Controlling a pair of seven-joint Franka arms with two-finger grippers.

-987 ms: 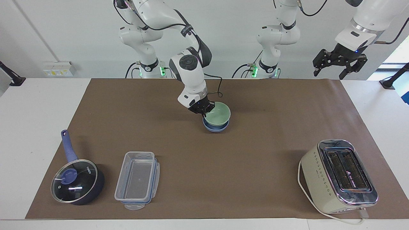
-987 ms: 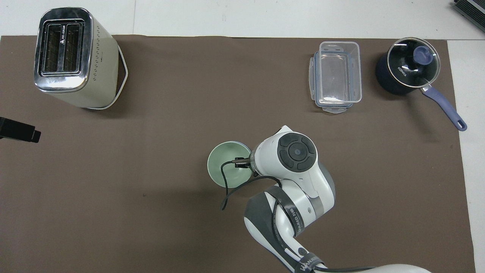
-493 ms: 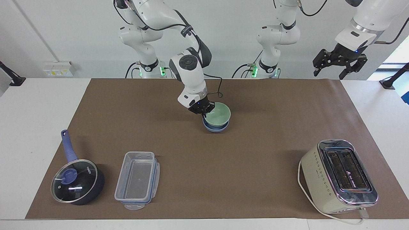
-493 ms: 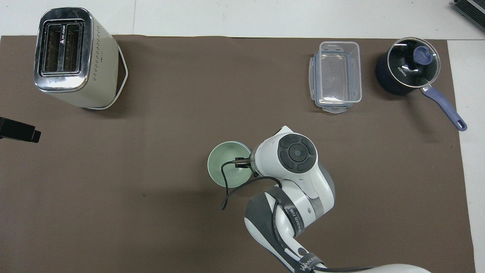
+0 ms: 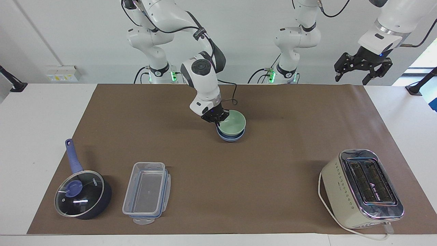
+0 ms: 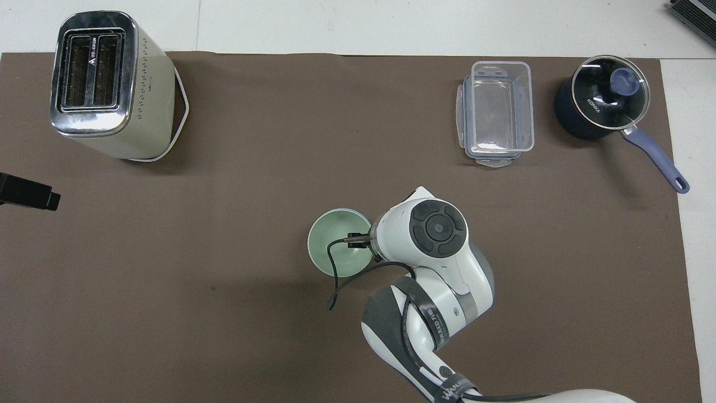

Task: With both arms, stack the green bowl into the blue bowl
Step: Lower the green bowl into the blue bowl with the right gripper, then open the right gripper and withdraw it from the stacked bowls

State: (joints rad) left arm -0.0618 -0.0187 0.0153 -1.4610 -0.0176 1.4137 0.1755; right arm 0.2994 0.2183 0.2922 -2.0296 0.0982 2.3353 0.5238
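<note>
Green bowl [image 5: 233,123] nested in blue bowl [image 5: 231,137], mid-bench | right end effector [image 5: 216,118] clenched on its rim | left end effector [image 5: 362,67] released, waiting aloft | step: placing | next: let go, lift clear

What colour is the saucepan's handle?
Periwinkle blue, matching the lid knob; the saucepan's handle shows best in the overhead view.

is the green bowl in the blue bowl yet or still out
In. The pale mint-green bowl is nested in the periwinkle-blue bowl, whose rim shows just beneath it; the right gripper is shut on the green rim.
</note>
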